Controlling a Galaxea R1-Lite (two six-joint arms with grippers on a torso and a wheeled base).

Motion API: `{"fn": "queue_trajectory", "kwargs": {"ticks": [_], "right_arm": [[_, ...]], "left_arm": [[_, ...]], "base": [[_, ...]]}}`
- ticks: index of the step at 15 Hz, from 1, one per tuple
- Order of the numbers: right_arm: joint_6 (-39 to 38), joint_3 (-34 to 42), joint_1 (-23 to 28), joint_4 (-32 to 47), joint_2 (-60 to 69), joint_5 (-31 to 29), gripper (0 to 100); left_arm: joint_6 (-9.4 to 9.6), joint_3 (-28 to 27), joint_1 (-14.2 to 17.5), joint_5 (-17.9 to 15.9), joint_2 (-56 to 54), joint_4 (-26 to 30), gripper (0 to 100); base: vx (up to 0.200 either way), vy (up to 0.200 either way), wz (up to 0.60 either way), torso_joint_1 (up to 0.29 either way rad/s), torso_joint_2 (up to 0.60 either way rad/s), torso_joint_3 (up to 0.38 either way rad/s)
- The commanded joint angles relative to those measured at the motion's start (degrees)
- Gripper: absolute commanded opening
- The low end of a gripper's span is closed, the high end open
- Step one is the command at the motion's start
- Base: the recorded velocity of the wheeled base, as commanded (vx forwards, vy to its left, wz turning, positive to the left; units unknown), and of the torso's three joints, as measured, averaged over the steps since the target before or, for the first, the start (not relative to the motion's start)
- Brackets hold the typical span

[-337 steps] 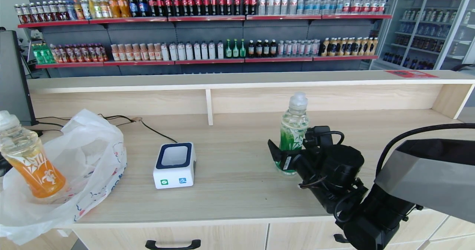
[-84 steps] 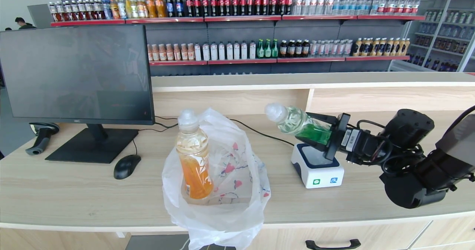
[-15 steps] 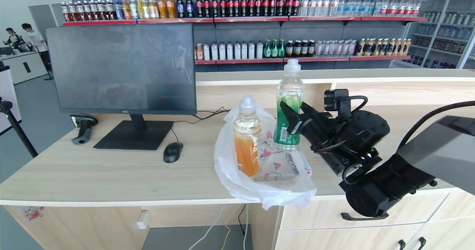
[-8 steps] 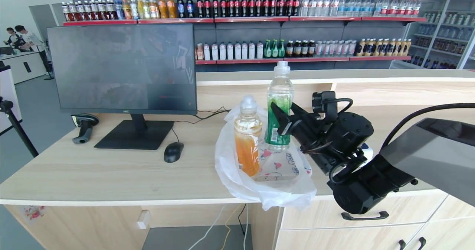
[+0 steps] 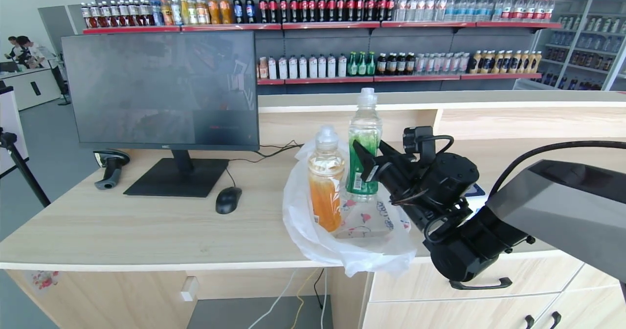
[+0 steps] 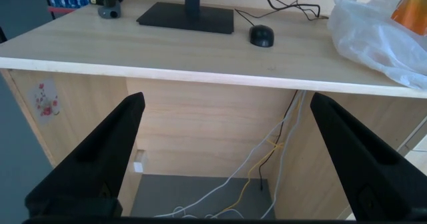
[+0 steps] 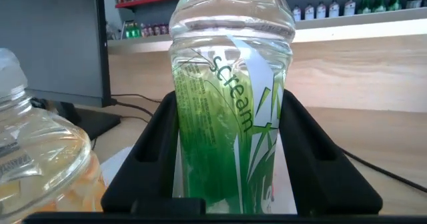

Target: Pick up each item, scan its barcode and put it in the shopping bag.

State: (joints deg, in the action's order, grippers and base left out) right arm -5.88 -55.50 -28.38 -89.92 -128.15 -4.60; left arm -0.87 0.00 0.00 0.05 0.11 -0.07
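Note:
My right gripper is shut on a clear bottle with a green label, held upright over the mouth of the white shopping bag at the counter's front edge. The right wrist view shows that green bottle clamped between the black fingers. An orange drink bottle stands upright inside the bag, just left of the green one, and its shoulder appears beside the gripper. My left gripper is open just off the counter's front, about level with its top, holding nothing.
A monitor on its stand, a black mouse and a handheld scanner sit on the counter's left part. A raised wooden ledge runs behind the bag. Cables hang under the counter near the left gripper.
The right gripper has carried the green bottle leftward and higher, closer to the orange bottle and over the bag's opening. The left arm shows no earlier frame.

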Motion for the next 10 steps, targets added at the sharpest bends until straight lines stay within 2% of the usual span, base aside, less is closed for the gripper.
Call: {"fn": "queue_trajectory", "kwargs": {"ticks": [1, 10], "right_arm": [[-0.01, -0.22, -0.01, -0.08, -1.14, 0.03, 0], [2.54, -0.83, 0.87, -0.08, -3.51, 0.03, 0]], "left_arm": [[-0.01, 0.00, 0.00, 0.04, -0.02, -0.01, 100], [-0.01, 0.00, 0.00, 0.04, -0.02, -0.01, 100]], "base": [[0.000, 0.000, 0.00, 0.000, 0.00, 0.000], [0.000, 0.000, 0.00, 0.000, 0.00, 0.000]]}}
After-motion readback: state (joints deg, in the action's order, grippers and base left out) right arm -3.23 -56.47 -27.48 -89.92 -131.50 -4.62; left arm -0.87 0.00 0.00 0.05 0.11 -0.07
